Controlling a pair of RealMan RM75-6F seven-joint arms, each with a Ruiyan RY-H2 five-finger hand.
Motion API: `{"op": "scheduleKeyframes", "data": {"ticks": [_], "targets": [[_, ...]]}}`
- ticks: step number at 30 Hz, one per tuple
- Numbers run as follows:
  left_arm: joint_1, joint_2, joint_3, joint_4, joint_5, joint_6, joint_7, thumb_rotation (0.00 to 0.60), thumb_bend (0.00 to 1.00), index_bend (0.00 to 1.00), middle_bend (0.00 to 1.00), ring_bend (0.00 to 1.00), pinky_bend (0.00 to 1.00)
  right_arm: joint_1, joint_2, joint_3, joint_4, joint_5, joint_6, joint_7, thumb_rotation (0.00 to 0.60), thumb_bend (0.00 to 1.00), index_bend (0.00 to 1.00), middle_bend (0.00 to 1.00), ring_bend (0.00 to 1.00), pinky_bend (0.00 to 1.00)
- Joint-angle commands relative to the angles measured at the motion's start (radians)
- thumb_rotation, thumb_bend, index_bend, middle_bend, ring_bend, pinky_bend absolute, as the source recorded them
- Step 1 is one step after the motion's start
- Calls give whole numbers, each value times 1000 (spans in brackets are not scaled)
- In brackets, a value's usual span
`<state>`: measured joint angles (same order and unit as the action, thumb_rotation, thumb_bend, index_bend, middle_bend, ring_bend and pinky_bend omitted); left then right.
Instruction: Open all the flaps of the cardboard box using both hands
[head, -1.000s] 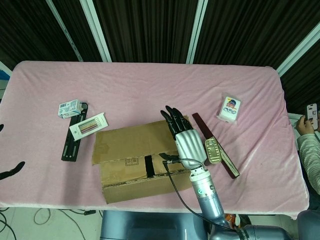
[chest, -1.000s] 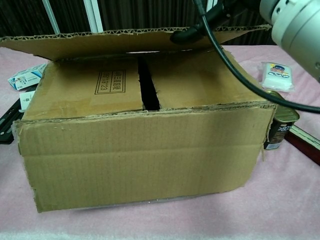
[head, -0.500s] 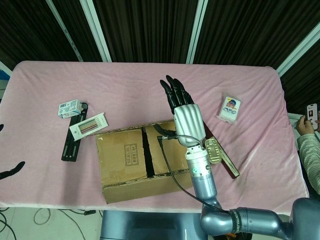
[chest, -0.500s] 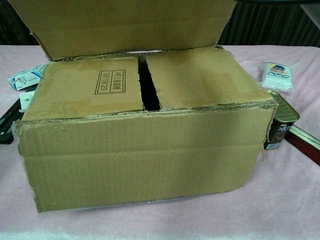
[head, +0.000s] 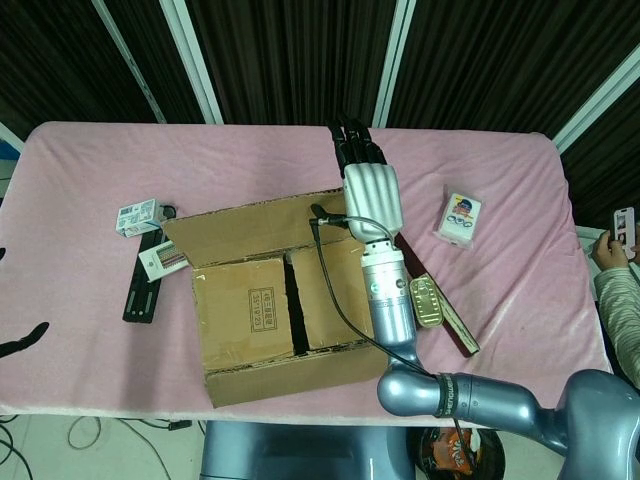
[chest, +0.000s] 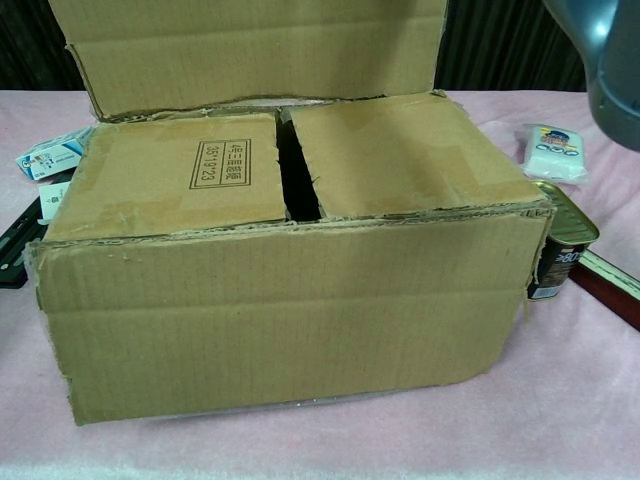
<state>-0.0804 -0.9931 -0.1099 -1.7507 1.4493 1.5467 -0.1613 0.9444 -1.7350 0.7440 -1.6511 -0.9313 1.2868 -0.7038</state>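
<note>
The cardboard box (head: 290, 320) sits at the table's near middle and fills the chest view (chest: 290, 300). Its far long flap (head: 255, 228) is lifted and leans back; in the chest view this flap (chest: 260, 45) stands upright behind the top. Two inner flaps, left (head: 245, 315) and right (head: 335, 300), lie flat with a dark slot between them. My right hand (head: 370, 185) is raised at the far flap's right end, fingers straight and holding nothing. Of my left hand (head: 22, 342) only dark fingertips show at the left edge, spread apart, far from the box.
A small white carton (head: 140, 215), a colour card (head: 160, 262) and a black strip (head: 145, 290) lie left of the box. Right of it are a tin can (head: 427, 300), a dark red bar (head: 450, 318) and a white packet (head: 460, 218). A person's hand holds a phone (head: 623, 230).
My right hand has swept up and toward the table's far side. The far flap went with it, from lying over the box to standing up and leaning back, baring the inner flaps.
</note>
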Motion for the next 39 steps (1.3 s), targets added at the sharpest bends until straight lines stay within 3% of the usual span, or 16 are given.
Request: {"op": "scheduleKeyframes", "data": {"ticks": [1, 14, 20, 29, 39], "targets": [[0, 1, 0, -2, -1, -1, -1, 600, 118, 0, 0, 17, 96, 13, 4, -7, 13, 12, 1, 3, 600, 177, 0, 0, 0, 223], [1, -1, 3, -7, 10, 1, 18, 600, 118, 0, 0, 17, 95, -48, 72, -84, -40, -2, 50, 64, 600, 177, 0, 0, 0, 222], [0, 1, 3, -14, 14, 3, 34, 600, 118, 0, 0, 17, 96, -130, 152, -150, -113, -25, 78, 87, 600, 177, 0, 0, 0, 223], [-6, 11, 10, -28, 26, -10, 73, 600, 118, 0, 0, 17, 96, -346, 350, -313, -246, -115, 138, 171, 600, 176, 0, 0, 0, 223], [-18, 22, 6, -54, 34, -17, 130, 600, 118, 0, 0, 17, 96, -559, 531, -515, -262, -290, 207, 315, 600, 177, 0, 0, 0, 222]]}}
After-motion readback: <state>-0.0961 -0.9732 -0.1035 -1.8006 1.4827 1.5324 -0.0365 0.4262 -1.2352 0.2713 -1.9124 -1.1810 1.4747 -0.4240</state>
